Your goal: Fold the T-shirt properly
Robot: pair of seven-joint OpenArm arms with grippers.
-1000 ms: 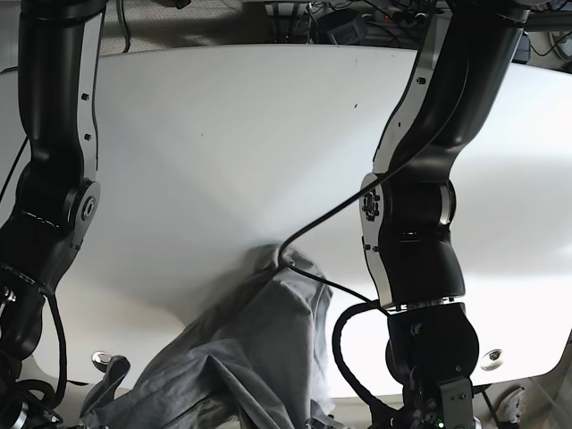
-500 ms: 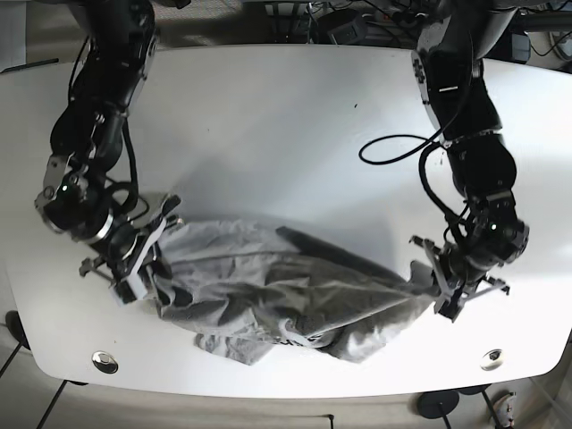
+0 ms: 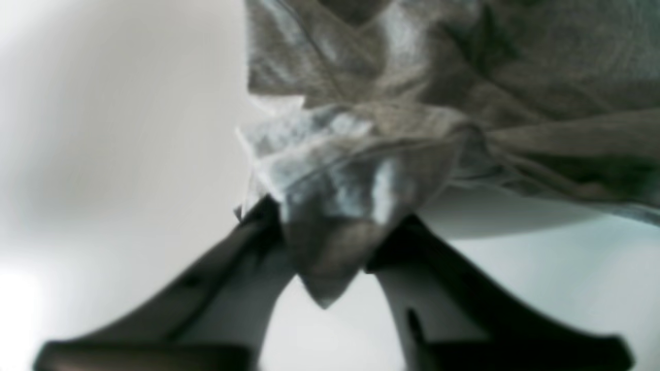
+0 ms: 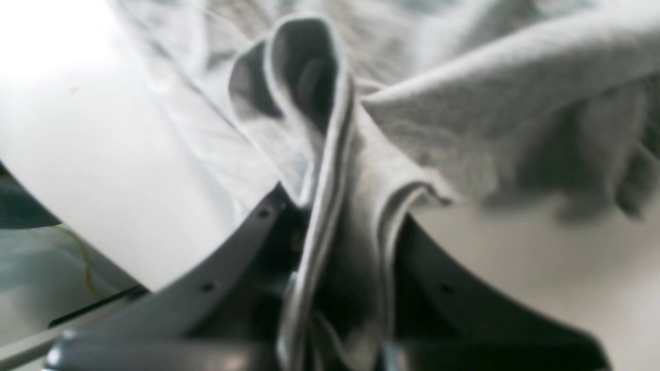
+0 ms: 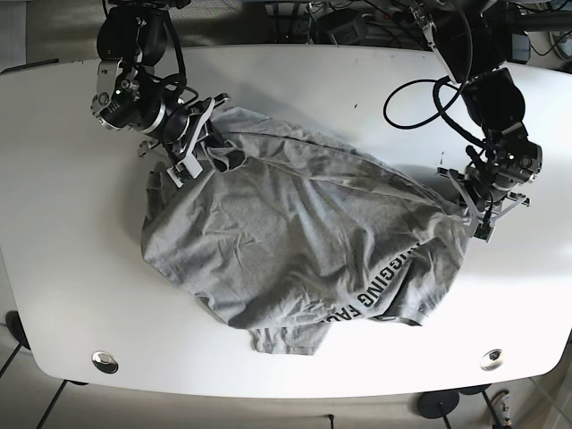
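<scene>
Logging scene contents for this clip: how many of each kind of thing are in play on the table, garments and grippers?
T-shirt, grey, spread on the white table: 1
Grippers shut on the T-shirt, left gripper and right gripper: 2
Total: 3

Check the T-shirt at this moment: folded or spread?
Spread, not folded. The T-shirt lies opened but wrinkled across the table, lettering showing, with the left pincer and right pincer each clamping an edge.
</scene>
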